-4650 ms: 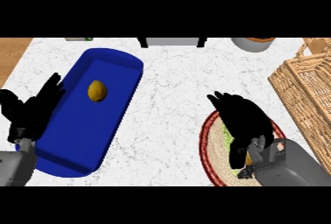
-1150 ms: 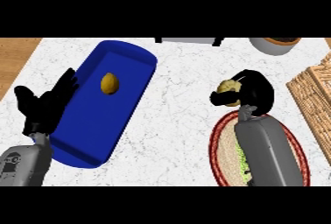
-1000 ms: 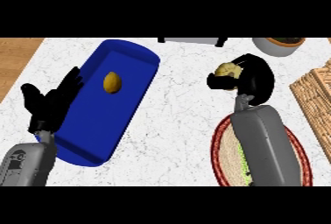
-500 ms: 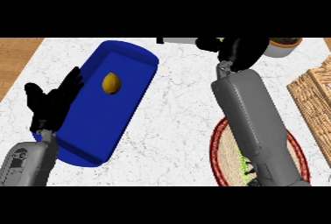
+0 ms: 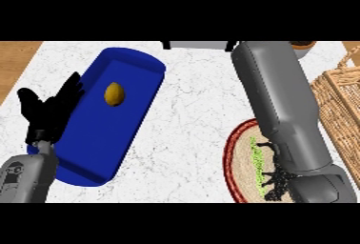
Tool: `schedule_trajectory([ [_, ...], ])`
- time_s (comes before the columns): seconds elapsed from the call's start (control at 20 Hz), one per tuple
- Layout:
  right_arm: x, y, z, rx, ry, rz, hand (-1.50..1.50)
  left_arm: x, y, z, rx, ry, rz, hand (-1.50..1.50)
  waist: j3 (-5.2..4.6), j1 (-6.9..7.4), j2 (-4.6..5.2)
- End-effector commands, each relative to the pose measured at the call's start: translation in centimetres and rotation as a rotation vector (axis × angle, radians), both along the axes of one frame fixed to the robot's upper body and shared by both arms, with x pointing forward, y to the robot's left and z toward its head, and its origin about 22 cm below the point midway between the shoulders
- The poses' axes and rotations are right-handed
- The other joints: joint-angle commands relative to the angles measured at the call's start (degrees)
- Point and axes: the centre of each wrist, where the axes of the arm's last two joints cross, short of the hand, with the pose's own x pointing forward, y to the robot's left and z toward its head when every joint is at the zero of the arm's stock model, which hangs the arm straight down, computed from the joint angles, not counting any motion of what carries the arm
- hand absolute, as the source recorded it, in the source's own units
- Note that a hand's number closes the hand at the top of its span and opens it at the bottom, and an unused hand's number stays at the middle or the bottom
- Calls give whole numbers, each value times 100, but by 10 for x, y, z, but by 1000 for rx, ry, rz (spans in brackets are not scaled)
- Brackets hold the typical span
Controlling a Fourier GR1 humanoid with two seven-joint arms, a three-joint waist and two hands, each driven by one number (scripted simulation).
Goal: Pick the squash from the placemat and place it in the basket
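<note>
Forearm (image 5: 281, 105) across placemat (image 5: 235, 162), right hand out of view.
Left hand (image 5: 49, 112) spread wide at blue tray (image 5: 134, 114) edge; basket (image 5: 345, 105) at right.

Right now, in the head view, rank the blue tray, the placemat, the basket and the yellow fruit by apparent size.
1. blue tray: largest.
2. placemat and basket: unsure between them; the right forearm covers part of the placemat, and the picture's edge cuts off the basket.
3. yellow fruit on the tray: smallest.

One head view; it looks steeply down, close over the counter (image 5: 190, 119).
</note>
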Motion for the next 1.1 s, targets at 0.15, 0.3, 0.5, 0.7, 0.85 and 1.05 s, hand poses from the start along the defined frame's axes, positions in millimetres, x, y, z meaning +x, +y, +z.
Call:
schedule_trajectory([
  [0.15, 20, -32, 41, 88, -39, -218, 150, -5, 19, -4, 11, 15, 19, 0, 2, -69, 4],
  [0.3, 25, -56, 55, 74, -30, -279, 150, -6, 9, -5, 11, 4, 15, 0, 4, -76, -3],
  [0.5, 32, -83, 30, 25, 21, -382, 150, -13, 3, -12, -1, -1, 11, 0, 5, -100, -4],
  [0.7, 29, -104, 50, 21, 12, -468, 150, -16, 25, -12, 1, 5, 35, 0, 5, -203, -51],
  [0.85, 30, -128, 39, 20, 23, -476, 150, -16, 3, -4, 1, 9, 41, 0, 12, -185, -51],
  [1.05, 25, -148, 4, 32, 53, -467, 150, -8, 30, 2, -13, 11, 38, 0, 10, -281, -61],
])
